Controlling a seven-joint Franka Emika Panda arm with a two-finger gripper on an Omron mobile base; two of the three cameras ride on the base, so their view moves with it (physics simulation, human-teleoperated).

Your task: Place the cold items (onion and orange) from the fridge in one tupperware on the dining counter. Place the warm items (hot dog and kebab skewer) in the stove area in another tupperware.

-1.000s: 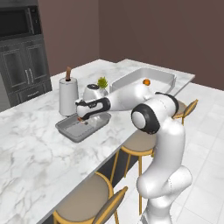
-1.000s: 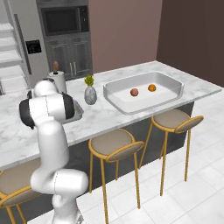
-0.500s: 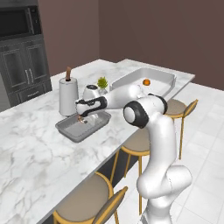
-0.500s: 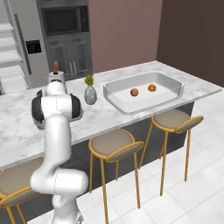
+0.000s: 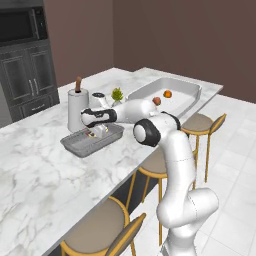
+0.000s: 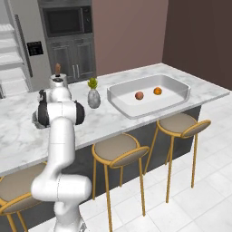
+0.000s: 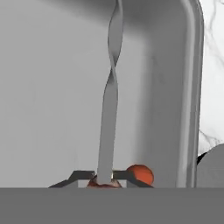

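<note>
Metal skewer first: the kebab skewer (image 7: 109,100) runs straight up the hand view, its twisted shaft lying along the floor of the grey tray (image 5: 75,145), with a red-orange chunk of food just beside its lower end. The gripper (image 7: 104,178) has its two dark fingertips (image 7: 78,176) pressed against the shaft on either side, so I read them as clamped on the skewer, low inside the tray.

Outward from the tray: the paper towel roll (image 5: 77,102) stands just behind it, the small potted plant (image 6: 93,93) a little further along the marble counter (image 5: 35,165), and beyond that the big white tupperware (image 6: 120,106).

Progress? The onion (image 6: 139,95) and orange (image 6: 157,91) both sit in that white tupperware, so the cold half looks done. The warm half, by my judgement, is under way: this skewer is already inside the second tupperware, the grey tray, and the hot dog I cannot pick out.

The hand view gives the grasp; the right base view gives the fruit placement, with the arm blocking the tray.
</note>
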